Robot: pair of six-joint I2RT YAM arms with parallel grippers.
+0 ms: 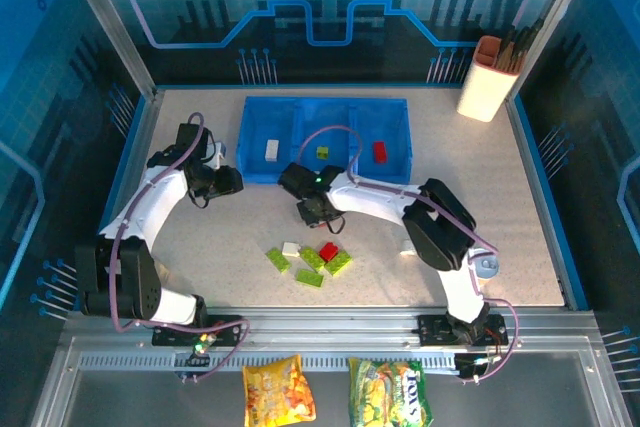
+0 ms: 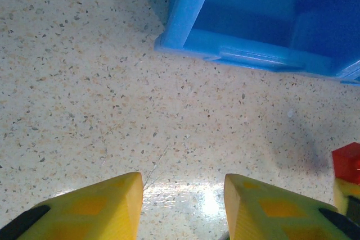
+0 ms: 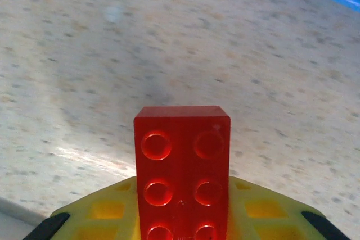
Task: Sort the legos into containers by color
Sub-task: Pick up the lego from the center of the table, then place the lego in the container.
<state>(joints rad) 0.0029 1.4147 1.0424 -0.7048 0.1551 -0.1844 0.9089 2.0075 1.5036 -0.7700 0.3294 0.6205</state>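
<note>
Legos [image 1: 310,259] lie in a green, white and red cluster on the tabletop [image 1: 520,247], in front of the blue tray [image 1: 300,102]. At the tray's left end my left gripper [image 1: 228,180] hangs with jaws slightly apart, empty. My right gripper [image 1: 306,211] pinches a red brick [image 3: 182,167]. Its wrist view gives me that grip, and the overhead gives the compartments. I judge I'm mid-carry: next, lift over the front wall into the right compartment, beside the red one [image 1: 380,151] there.

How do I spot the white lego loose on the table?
Find the blue tray at the back, then look in front of it to the loose brick cluster. The white lego sits on its far edge, the only white piece among lime green ones and one red.
</note>
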